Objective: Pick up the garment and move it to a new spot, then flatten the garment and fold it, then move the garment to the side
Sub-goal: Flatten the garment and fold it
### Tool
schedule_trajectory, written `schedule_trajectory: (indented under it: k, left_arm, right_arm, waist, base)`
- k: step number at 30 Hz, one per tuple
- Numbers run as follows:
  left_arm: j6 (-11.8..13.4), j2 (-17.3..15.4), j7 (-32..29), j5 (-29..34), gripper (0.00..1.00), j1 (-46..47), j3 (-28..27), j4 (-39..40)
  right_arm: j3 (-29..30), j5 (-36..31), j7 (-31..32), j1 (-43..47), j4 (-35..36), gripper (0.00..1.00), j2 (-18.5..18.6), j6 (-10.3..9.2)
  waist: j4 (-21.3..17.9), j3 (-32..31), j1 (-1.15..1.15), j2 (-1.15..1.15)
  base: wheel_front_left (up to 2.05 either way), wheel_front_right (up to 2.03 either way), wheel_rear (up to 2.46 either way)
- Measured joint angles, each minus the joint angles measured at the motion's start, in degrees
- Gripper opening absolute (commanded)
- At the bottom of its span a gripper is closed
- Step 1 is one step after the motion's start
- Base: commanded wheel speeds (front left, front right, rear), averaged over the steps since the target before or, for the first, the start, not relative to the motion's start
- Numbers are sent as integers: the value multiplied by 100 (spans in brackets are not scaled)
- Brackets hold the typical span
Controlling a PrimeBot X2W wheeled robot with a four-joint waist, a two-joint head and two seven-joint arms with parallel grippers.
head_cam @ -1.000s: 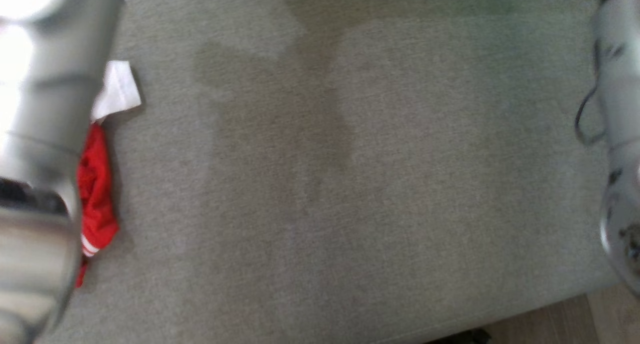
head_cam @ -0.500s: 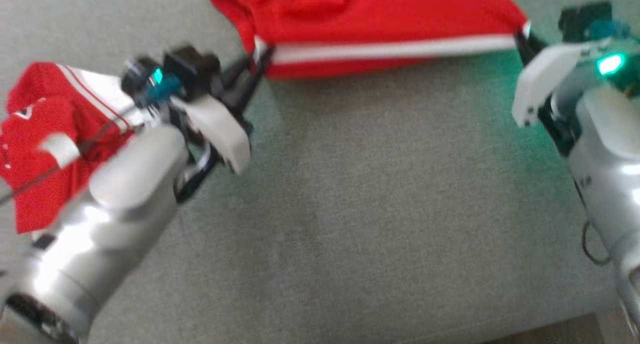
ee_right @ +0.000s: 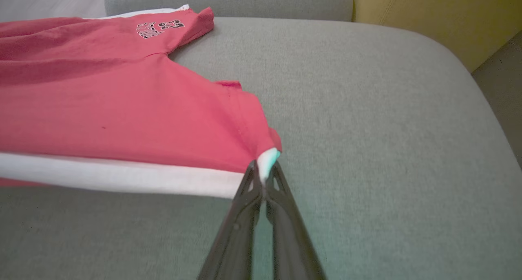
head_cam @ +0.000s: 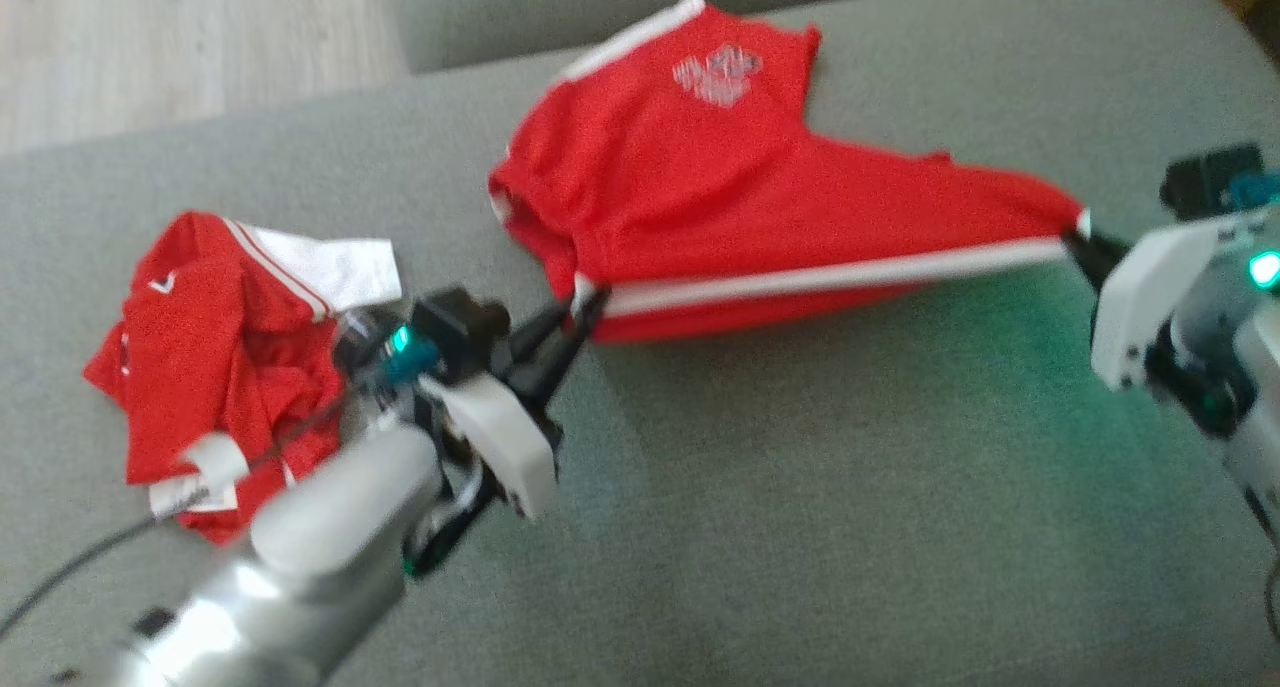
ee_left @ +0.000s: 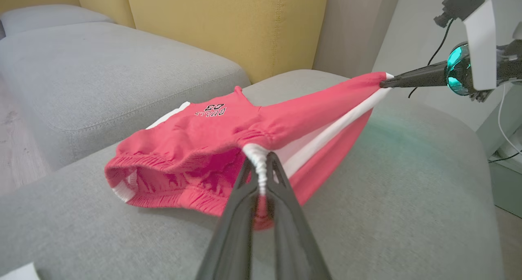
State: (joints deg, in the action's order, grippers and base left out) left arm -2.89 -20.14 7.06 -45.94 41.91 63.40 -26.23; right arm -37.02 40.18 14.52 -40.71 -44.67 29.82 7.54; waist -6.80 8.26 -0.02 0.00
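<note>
Garment (head_cam: pixel 720 207) stretched between both claws above the grey sofa cushion (head_cam: pixel 800 527). My left claw (head_cam: pixel 590 302) is clamped on the gathered white end of the waistband (ee_left: pixel 259 162). My right claw (head_cam: pixel 1080 237) is clamped on the opposite corner, where the white stripe (head_cam: pixel 820 277) ends. The near edge is lifted and pulled taut along that stripe. The far leg lies on the cushion, so the piece is partly carried and partly resting.

Progress, as I judge it: the pick-up is done and the garment appears to sit at its working spot. Flattening is the step in hand, since the cloth sags and bunches near the waistband. Folding and moving it aside are both left to do.

A second red garment (head_cam: pixel 200 337) with white trim lies crumpled on the cushion to my left, apart from the one I hold.

Writing: the print (ee_left: pixel 210 109) on the far leg shows the number 23. A word in outlined capitals with it looks like BULLS. It appears upside down from the left wrist. I can read no other label.
</note>
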Motion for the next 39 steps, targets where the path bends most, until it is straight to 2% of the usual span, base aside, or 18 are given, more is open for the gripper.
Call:
schedule_trajectory:
  k: [7,13,18,24,26,31,39]
  left_arm:
    - [334,-46,-111,-200,0,-691,126,632]
    - [556,-66,-146,-200,0,-761,119,955]
    - [756,-33,-89,-201,0,-621,-81,1003]
    - [1000,194,11,-207,0,-44,-379,786]
    - [1006,302,18,-208,0,104,-454,679]
    - [1069,547,12,-202,0,405,-479,402]
    - [1096,979,60,-202,0,844,-564,-30]
  right_arm:
    - [156,467,209,740,547,0,401,0]
    - [539,620,190,1168,1016,0,599,0]
    - [1104,547,-51,1137,1405,0,630,0]
    - [1726,26,-216,483,1510,0,332,0]
    - [1915,-194,-250,179,1421,0,175,0]
    - [2204,-726,-299,-513,950,0,-191,0]
    - [2296,-1396,-485,-1588,-26,0,-456,0]
  waist:
    - [6,-404,0,0]
    - [74,-294,2,0]
    - [194,-53,2,0]
    - [420,343,3,0]
    - [519,482,3,0]
    - [789,849,3,0]
    - [1316,1425,3,0]
  base:
    - [0,0,0]
    - [0,0,0]
    - [0,0,0]
    - [0,0,0]
    - [0,0,0]
    - [0,0,0]
    - [0,0,0]
